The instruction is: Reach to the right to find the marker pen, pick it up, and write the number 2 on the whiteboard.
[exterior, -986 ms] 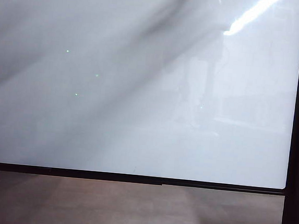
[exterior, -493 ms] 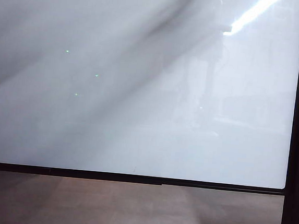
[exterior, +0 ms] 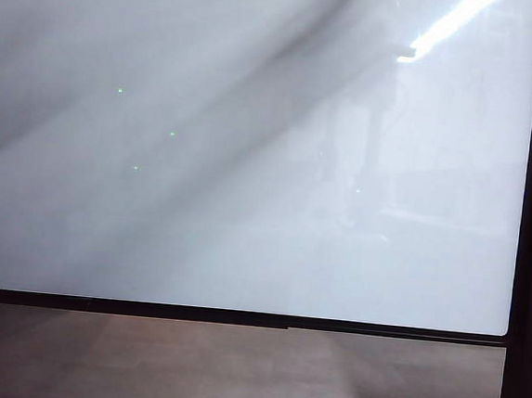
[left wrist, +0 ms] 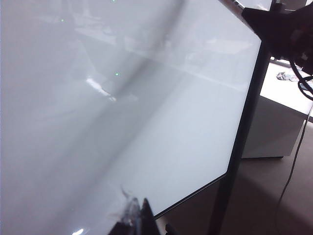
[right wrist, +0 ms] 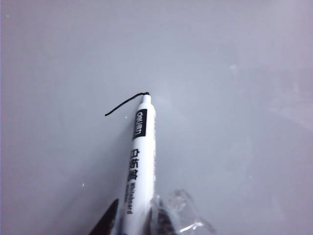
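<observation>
My exterior camera faces the whiteboard (exterior: pixel 247 207) square on from a little way back, taking in its lower frame edge, its right post and a strip of floor below. My left wrist camera looks past the left gripper (left wrist: pixel 139 220) fingertips, obliquely along the same board toward that right post, from a moderate stand-off. My right wrist camera sits very close to the surface, looking down the marker pen (right wrist: pixel 138 166) that runs out between the right gripper (right wrist: pixel 132 223) fingers; board fills its frame. All three share the board face.
</observation>
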Controlling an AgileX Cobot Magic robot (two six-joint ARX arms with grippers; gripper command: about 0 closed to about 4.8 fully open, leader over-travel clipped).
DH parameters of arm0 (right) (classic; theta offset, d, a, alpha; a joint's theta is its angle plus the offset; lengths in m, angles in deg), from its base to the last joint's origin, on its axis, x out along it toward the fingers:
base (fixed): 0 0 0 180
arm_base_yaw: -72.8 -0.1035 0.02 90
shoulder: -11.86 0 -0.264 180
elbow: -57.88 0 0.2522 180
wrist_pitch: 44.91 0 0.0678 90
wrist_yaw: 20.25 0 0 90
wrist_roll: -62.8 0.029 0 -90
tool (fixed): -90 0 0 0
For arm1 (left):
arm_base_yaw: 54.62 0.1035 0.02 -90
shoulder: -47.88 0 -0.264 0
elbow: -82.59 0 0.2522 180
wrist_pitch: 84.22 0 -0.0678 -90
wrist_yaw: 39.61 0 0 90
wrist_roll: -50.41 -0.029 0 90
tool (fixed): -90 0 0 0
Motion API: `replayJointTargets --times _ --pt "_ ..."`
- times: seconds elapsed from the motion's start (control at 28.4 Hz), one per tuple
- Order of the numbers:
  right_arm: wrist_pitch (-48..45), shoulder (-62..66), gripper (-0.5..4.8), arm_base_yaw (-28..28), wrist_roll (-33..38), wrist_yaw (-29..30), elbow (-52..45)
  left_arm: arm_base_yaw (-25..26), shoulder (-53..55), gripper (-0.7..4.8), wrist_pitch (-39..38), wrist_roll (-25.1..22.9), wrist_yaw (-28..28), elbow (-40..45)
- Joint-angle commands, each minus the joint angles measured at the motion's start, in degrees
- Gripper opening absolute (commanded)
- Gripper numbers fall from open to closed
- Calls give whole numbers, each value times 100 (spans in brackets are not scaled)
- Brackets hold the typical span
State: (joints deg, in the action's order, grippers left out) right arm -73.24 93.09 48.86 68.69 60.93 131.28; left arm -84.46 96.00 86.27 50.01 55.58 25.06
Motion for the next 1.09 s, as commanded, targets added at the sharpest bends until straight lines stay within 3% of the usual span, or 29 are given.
replayJointTargets --times 0.04,1.09 --pt "55 -33 40 0 -13 -48 26 -9 -11 -5 52 -24 17 -48" --pt "1025 -160 40 -2 13 -9 26 -9 -11 -5 55 -26 -2 -48"
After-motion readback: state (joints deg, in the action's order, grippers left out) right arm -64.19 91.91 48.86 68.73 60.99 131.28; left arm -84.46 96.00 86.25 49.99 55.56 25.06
